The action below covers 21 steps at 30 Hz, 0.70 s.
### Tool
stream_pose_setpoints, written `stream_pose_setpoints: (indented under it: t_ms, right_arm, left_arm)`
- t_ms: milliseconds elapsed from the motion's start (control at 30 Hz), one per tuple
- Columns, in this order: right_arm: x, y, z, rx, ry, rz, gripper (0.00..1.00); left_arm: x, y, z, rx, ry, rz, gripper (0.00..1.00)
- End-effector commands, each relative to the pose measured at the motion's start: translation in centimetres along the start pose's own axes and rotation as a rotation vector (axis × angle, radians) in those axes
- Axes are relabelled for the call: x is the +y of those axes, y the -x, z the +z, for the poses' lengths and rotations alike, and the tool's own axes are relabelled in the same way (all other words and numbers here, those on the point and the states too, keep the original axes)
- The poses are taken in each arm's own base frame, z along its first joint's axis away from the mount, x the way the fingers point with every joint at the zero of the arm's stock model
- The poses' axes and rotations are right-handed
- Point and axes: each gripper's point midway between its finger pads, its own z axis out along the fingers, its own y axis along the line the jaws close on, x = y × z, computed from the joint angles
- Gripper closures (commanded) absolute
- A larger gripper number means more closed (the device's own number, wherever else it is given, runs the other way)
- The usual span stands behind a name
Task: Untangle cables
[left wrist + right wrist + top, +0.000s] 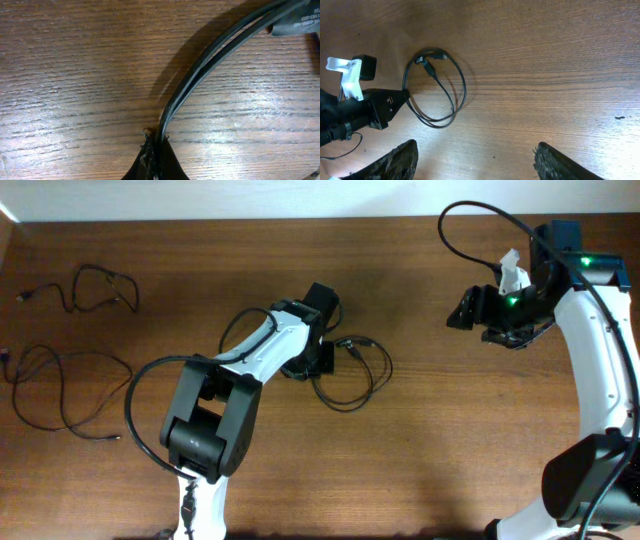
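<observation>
As overhead shows it: thin black looped cable (352, 370) at the middle of the grainy brown wooden table (450, 460); two loose black cables (60, 395) near its left edge, well apart.
Left gripper (320, 368): clamped on the loop's left side.
Right gripper (458, 312): near the far right corner, jaws apart, empty.
Left wrist: fingertips (152, 160) pinch two glossy strands (200, 70).
Right wrist: rough dark fingers (395, 162) spread; bare wood around the loop.

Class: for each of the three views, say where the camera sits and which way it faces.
Overhead: above the table, facing straight down; left arm and right arm show.
Left wrist: near the wood, facing down; shut left tool pinches the coiled cable.
Right wrist: raised, facing down; the open right tool shows.
Shared: overhead and right wrist both see that cable.
</observation>
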Motion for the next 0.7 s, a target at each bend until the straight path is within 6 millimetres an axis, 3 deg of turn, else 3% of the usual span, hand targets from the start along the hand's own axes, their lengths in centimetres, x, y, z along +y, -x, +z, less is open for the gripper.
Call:
stream_pose_setpoints:
  t_ms: [0, 33, 100, 167, 267, 333, 367, 433, 533, 633, 667]
  right_arm:
    - [0.1, -0.2, 0.0, 0.005, -0.002, -0.018, 0.24]
    - [0.1, -0.3, 0.0, 0.007, -0.002, -0.017, 0.24]
    - [0.1, -0.3, 0.0, 0.009, -0.003, -0.02, 0.24]
    - [0.1, -0.3, 0.0, 0.009, -0.003, -0.02, 0.24]
    - [0.1, -0.3, 0.0, 0.009, -0.003, -0.02, 0.24]
    - [0.1, -0.3, 0.0, 0.009, -0.002, -0.019, 0.24]
    - [0.1, -0.3, 0.0, 0.009, -0.002, -0.019, 0.24]
    - [0.1, -0.3, 0.0, 0.009, -0.002, -0.019, 0.24]
    - [0.1, -0.2, 0.0, 0.006, -0.002, -0.022, 0.24]
    - [0.1, -0.2, 0.0, 0.007, -0.002, -0.021, 0.24]
    - [0.1, -0.2, 0.0, 0.007, -0.002, -0.021, 0.24]
  left_arm:
    - [0.4, -0.2, 1.0, 0.025, 0.011, -0.008, 1.0]
    - [0.4, 0.3, 0.0, 0.002, 0.001, -0.008, 1.0]
    - [1.5, 2.8, -6.3, -0.151, -0.055, -0.026, 1.0]
    - [4.1, 4.3, -13.1, -0.314, -0.077, -0.085, 1.0]
    - [9.6, 4.3, -22.3, -0.543, -0.051, -0.202, 1.0]
    - [12.8, 3.2, -25.9, -0.624, -0.026, -0.276, 1.0]
    - [15.2, 2.3, -27.4, -0.654, 0.002, -0.332, 1.0]
    - [22.2, -1.4, -30.1, -0.685, 0.099, -0.522, 1.0]
    - [29.8, -6.1, -32.1, -0.716, 0.183, -0.797, 1.0]
    - [38.4, -11.9, -32.3, -0.739, 0.348, -1.283, 1.0]
    - [40.1, -13.2, -31.8, -0.734, 0.406, -1.382, 1.0]
